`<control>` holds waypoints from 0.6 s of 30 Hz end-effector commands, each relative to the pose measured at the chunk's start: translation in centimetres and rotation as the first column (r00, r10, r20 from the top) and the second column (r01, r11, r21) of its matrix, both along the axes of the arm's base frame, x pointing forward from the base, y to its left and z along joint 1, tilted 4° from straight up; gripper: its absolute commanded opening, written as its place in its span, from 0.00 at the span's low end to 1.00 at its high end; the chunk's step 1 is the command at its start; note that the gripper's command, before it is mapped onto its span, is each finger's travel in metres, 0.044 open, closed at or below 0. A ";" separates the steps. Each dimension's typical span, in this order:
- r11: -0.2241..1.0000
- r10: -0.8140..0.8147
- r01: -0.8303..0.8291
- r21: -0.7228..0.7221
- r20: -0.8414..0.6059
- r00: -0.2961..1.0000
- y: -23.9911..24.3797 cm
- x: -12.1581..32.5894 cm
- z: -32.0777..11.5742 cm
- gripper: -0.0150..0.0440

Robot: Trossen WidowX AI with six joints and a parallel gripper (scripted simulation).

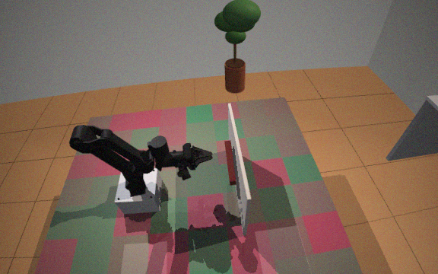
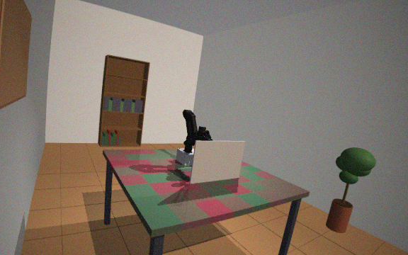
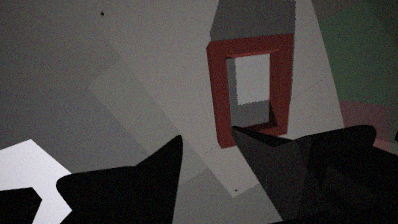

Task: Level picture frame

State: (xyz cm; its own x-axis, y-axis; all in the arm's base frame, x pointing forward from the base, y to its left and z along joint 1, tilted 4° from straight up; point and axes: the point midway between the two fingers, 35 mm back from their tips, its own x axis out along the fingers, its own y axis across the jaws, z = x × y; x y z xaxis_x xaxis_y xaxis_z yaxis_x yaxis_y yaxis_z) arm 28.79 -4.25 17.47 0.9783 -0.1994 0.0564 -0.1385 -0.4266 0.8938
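Note:
The red picture frame (image 1: 230, 164) (image 3: 217, 90) hangs on the robot's side of the upright pale panel (image 2: 218, 161) (image 3: 165, 65). In the wrist view it is a hollow red rectangle beyond the fingertips, its lower edge partly hidden by the right finger. How far it tilts against the panel I cannot tell surely. The screw and the notched strip are hidden. My gripper (image 1: 211, 155) (image 3: 206, 134) is open, with nothing between the fingers. It stands a short way in front of the frame and does not hold it. In the exterior view the panel hides the frame.
The panel stands on the patchwork table (image 1: 200, 114) (image 2: 168, 219), facing the arm's white base (image 1: 137, 203). Small dark dots show on the panel in the wrist view. A potted plant (image 1: 235, 76) (image 2: 339, 216) and a bookshelf (image 2: 124, 85) stand away from the table.

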 end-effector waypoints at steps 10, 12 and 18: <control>1.000 0.005 -0.004 0.004 -0.003 1.000 -0.7 3.3 -3.7 0.69; 1.000 0.005 -0.004 0.004 -0.003 1.000 -0.7 3.3 -3.7 0.69; 1.000 0.005 -0.004 0.004 -0.003 1.000 -0.7 3.3 -3.7 0.69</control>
